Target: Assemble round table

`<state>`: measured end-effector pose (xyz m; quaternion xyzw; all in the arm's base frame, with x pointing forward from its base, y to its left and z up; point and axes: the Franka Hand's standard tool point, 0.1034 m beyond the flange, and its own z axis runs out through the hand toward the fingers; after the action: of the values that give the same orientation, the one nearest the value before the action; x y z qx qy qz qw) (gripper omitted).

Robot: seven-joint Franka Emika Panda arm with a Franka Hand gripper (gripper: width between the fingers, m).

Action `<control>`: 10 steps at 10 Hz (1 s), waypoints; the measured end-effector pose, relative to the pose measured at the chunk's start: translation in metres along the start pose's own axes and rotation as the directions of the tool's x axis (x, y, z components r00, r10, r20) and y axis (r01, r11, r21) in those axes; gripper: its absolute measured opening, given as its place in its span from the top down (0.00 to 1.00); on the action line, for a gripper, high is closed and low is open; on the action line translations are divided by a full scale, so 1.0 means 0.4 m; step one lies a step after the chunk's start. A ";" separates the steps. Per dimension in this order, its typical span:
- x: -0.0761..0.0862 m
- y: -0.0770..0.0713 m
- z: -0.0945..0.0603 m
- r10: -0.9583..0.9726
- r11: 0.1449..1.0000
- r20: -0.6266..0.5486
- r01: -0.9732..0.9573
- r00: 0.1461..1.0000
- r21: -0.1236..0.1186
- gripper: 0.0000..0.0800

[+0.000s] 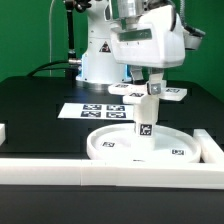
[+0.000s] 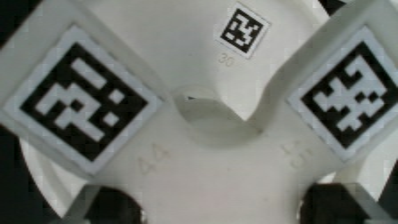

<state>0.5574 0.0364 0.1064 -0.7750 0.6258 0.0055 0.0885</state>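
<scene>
The large rimmed round disc (image 1: pixel 118 147) lies flat near the front of the table. The short thick cylinder leg (image 1: pixel 146 115) stands upright on its middle. The flat cross-shaped piece (image 1: pixel 172 93) sits level on top of the leg. My gripper (image 1: pixel 150 84) comes straight down and is shut on the cross-shaped piece. In the wrist view the cross-shaped piece (image 2: pixel 222 140) fills the picture with two tagged arms. Dark fingertips (image 2: pixel 111 206) press on both its sides, so my gripper (image 2: pixel 228 208) grips it. A tagged part of the disc (image 2: pixel 244 27) shows beyond it.
The marker board (image 1: pixel 95 110) lies behind the disc, toward the exterior view's left. A long white border rail (image 1: pixel 100 166) runs along the table's front, with rail ends at the right (image 1: pixel 211 146) and left (image 1: pixel 3 132). The robot base (image 1: pixel 100 55) stands at the back.
</scene>
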 end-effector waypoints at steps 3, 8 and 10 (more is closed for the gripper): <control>0.000 0.001 -0.001 0.339 0.940 0.013 -0.339 0.941 0.021 0.44; 0.005 -0.002 -0.002 0.728 0.682 0.064 -0.730 0.683 0.039 0.44; 0.006 -0.002 -0.001 0.754 0.652 0.068 -0.757 0.653 0.037 0.44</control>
<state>0.5588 0.0341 0.1067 -0.4411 0.8889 0.0403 0.1169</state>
